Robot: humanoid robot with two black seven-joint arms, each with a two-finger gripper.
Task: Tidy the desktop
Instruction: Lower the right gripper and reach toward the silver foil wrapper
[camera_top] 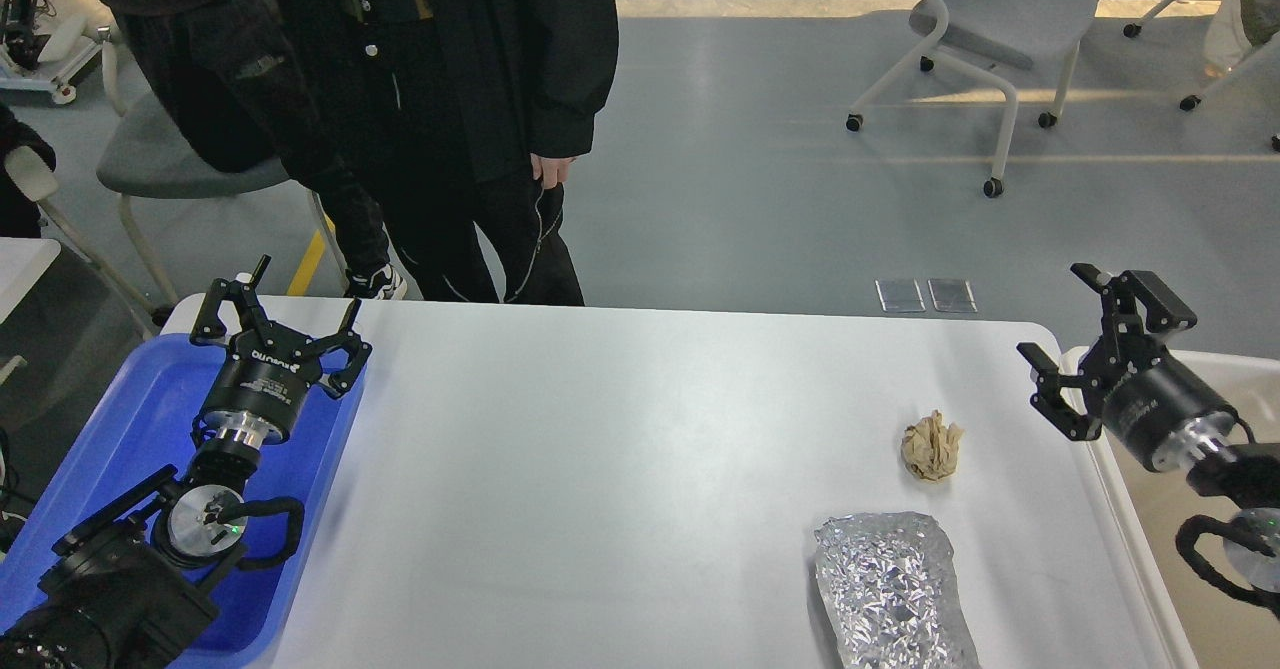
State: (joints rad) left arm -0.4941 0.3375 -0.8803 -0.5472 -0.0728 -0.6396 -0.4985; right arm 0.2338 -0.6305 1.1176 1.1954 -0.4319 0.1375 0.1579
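The white desktop (pixel 620 449) fills the middle of the head view. A crumpled tan paper ball (pixel 932 448) lies on its right part. A crinkled sheet of silver foil (pixel 893 591) lies in front of it, near the front edge. My right gripper (pixel 1065 321) is open and empty, above the desktop's right edge, to the right of the paper ball and apart from it. My left gripper (pixel 278 313) is open and empty, above the far end of the blue tray.
A blue plastic tray (pixel 140 409) lies along the desktop's left side under my left arm. A beige-white rimmed bin (pixel 1230 389) stands at the right edge. People in black (pixel 470 99) stand just behind the table. Office chairs stand on the grey floor beyond.
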